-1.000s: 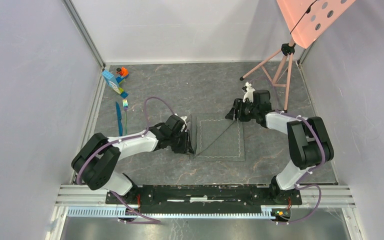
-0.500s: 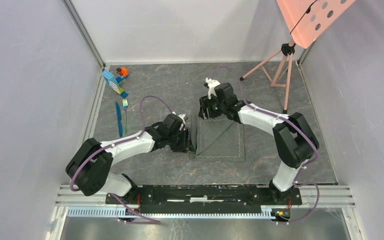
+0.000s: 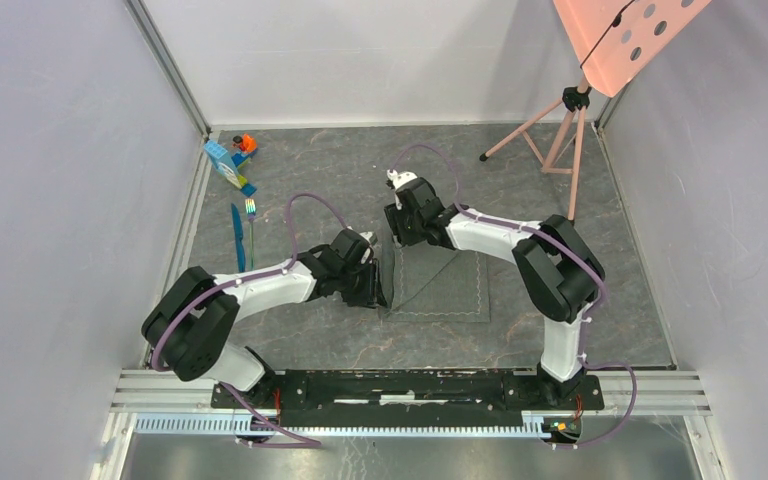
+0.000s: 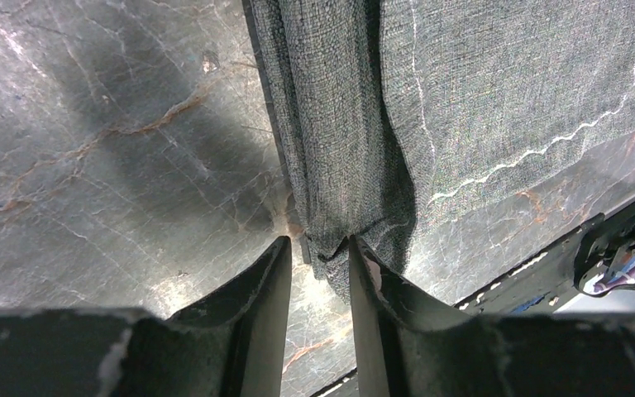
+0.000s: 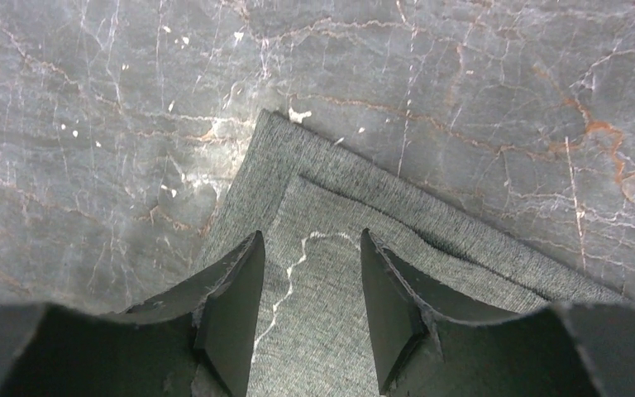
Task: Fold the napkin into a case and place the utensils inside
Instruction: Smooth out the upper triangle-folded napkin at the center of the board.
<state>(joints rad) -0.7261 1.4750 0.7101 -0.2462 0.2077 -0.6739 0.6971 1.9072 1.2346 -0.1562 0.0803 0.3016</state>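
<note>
Top external view: on the counter the napkin is seen at frame centre, partly folded, with one flap laid diagonally. At its left edge the left end effector is narrowly parted around bunched cloth; whether the cloth is pinched cannot be told. Over the napkin's upper-left corner the right end effector is held open and empty. Knife and fork are seen lying side by side at middle left.

Napkin edge beneath left claw
</note>
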